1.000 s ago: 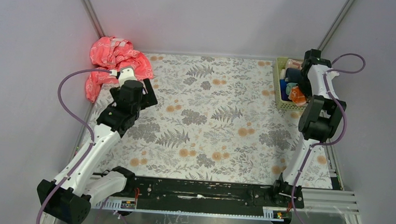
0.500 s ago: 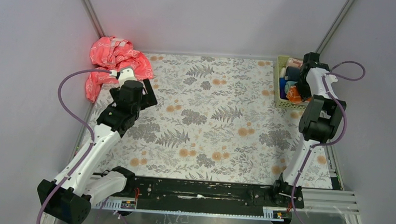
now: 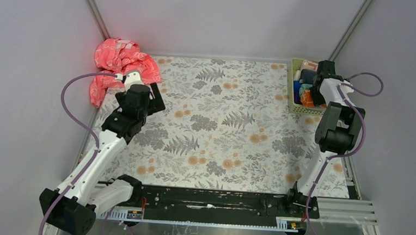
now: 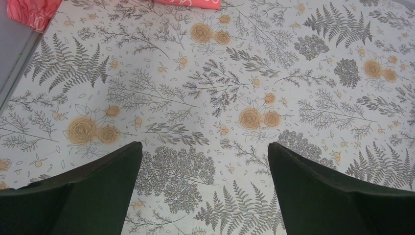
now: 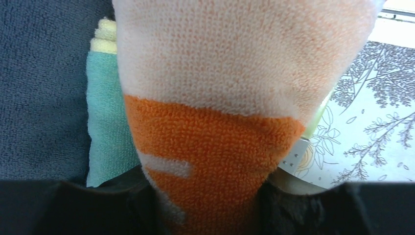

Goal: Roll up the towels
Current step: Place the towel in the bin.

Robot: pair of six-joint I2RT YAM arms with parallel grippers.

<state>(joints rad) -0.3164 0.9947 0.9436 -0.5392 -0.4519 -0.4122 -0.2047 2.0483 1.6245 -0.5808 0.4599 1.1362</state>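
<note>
My right gripper point(image 5: 205, 196) is shut on the orange and pale peach towel point(image 5: 220, 122), which fills the right wrist view and shows a white mark. From above, that towel point(image 3: 307, 100) sits at the green basket point(image 3: 293, 79) at the back right, with my right gripper point(image 3: 313, 92) over it. The mint-teal towel point(image 5: 105, 127) lies rolled in the basket beside it, also seen as the mint-teal towel point(image 3: 304, 91). My left gripper point(image 3: 157, 97) hangs open over the floral table cover point(image 4: 205, 73), nothing between its fingers point(image 4: 98, 186).
A crumpled pink-red cloth point(image 3: 119, 60) lies piled in the back left corner, and the pink-red cloth's edge point(image 4: 29, 10) shows in the left wrist view. The basket also holds a dark blue-grey towel point(image 5: 44, 88) and a pale yellow one point(image 5: 105, 36). Grey walls enclose the table.
My right arm has shifted a little down and toward the front with the orange towel, at the basket. The left arm has not moved.
</note>
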